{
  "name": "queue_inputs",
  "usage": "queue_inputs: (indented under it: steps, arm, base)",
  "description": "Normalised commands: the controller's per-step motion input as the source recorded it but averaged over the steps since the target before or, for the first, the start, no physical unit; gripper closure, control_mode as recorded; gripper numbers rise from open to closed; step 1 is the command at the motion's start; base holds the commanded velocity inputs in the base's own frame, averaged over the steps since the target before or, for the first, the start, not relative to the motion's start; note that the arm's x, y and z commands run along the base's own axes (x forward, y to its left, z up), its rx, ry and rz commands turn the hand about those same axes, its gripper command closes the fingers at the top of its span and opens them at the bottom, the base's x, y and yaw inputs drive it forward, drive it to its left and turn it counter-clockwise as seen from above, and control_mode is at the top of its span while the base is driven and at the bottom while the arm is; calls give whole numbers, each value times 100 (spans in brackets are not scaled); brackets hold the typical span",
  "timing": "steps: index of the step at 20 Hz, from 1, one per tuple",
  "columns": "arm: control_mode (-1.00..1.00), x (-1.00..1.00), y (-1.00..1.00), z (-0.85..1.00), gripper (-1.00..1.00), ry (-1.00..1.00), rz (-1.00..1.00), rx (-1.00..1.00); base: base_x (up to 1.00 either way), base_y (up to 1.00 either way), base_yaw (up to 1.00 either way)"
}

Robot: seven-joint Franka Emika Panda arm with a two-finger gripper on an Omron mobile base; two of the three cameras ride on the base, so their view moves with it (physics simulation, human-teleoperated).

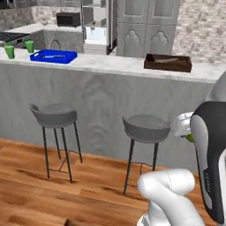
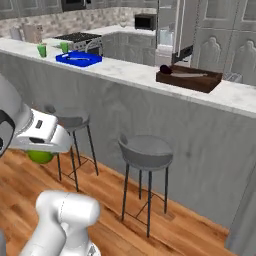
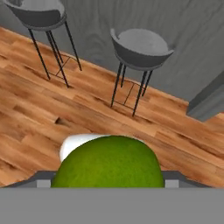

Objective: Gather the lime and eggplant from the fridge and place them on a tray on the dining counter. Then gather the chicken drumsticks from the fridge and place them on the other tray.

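A green lime [image 3: 108, 161] sits between my gripper's fingers and covers the fingertips in the hand view. My gripper [image 2: 40, 150] is shut on the lime [image 2: 40, 157], high over the wooden floor in front of the dining counter [image 2: 125, 75]. A sliver of the lime [image 1: 190, 138] shows beside the hand. On the counter stand a blue tray [image 1: 54, 56] and a brown tray [image 1: 167, 62]. A dark rounded eggplant [image 2: 165, 69] lies at the left end of the brown tray [image 2: 197, 80]. The fridge [image 1: 95, 26] stands open behind the counter. The chicken drumsticks are out of view.
Two grey bar stools [image 1: 55, 115] [image 1: 145, 128] stand against the counter front, between me and it. Two green cups [image 1: 9, 51] stand left of the blue tray. A stove and microwave [image 2: 145, 21] are at the back.
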Motion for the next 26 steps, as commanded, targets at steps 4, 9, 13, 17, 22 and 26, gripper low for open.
queue_inputs:
  steps: [4,9,13,17,22,26]
  arm:
    - [100,0,0,0,100,0,0,0]
    - [100,0,0,0,100,0,0,0]
    - [100,0,0,0,100,0,0,0]
    - [100,0,0,0,100,0,0,0]
    - [100,0,0,0,100,0,0,0]
    - [100,0,0,0,100,0,0,0]
  base:
    - [76,0,-54]
    - [91,-2,-46]
    - [98,-16,-31]
    - [97,-13,-27]
    - [48,-8,-39]
    - [21,1,-43]
